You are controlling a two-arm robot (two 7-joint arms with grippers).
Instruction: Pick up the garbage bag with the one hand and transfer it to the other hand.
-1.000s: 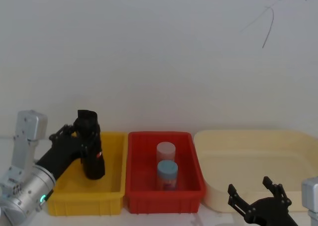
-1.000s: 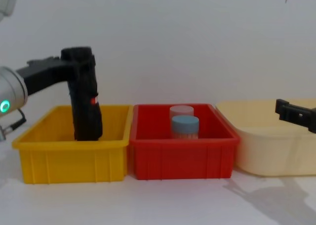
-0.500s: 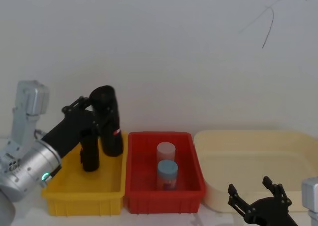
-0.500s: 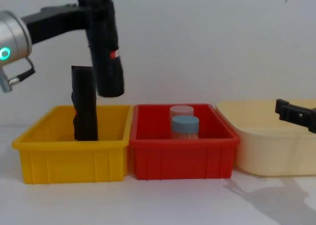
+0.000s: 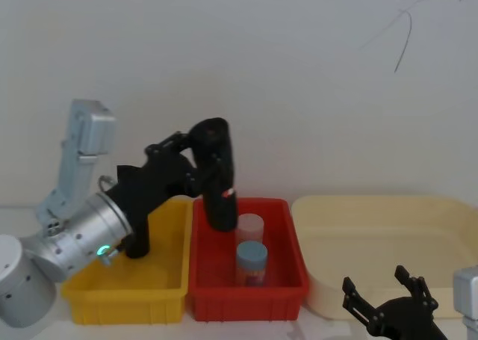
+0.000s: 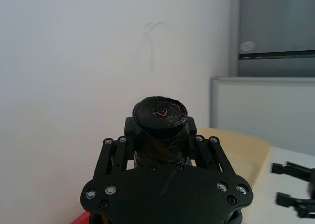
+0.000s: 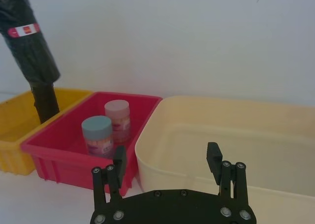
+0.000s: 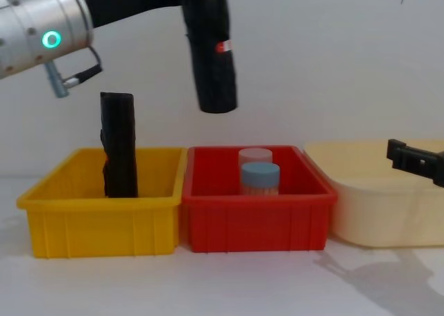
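1. Moved: the garbage bag (image 5: pixel 218 177) has gone up and across, from just over the yellow bin (image 5: pixel 123 299) to above the red bin (image 5: pixel 246 301). It hangs clear of the rim, slightly tilted, with its lower end above the jars.
2. Wall (image 8: pixel 333 66): plain white, with a thin dark scratch (image 5: pixel 407 30) at upper right. The left wrist view has a grey framed panel (image 6: pixel 266 115) past the wall's edge.
3. Table (image 8: pixel 229 288): white, with three containers side by side, yellow on the left, red in the middle and the cream tub (image 5: pixel 373 204) on the right.
4. Left gripper (image 6: pixel 161 128) is clenched on the bag's upper end; the green ring (image 8: pixel 50 39) on its arm is lit.
5. Right gripper (image 5: pixel 379 288) sits low in front of the cream tub, fingers spread, holding nothing.
6. Slim black roll (image 8: pixel 119 146) stands upright in the yellow bin.
7. In the red bin, the blue-lidded jar (image 5: pixel 252 261) stands in front of the pale-lidded jar (image 5: pixel 249 224).
8. Hidden or clipped:
   - The chest view cuts off the bag's top and the grip.
   - The slim roll's base is behind the yellow wall.
   - Print on the bag's red-and-white label (image 8: pixel 223 47) is unreadable.
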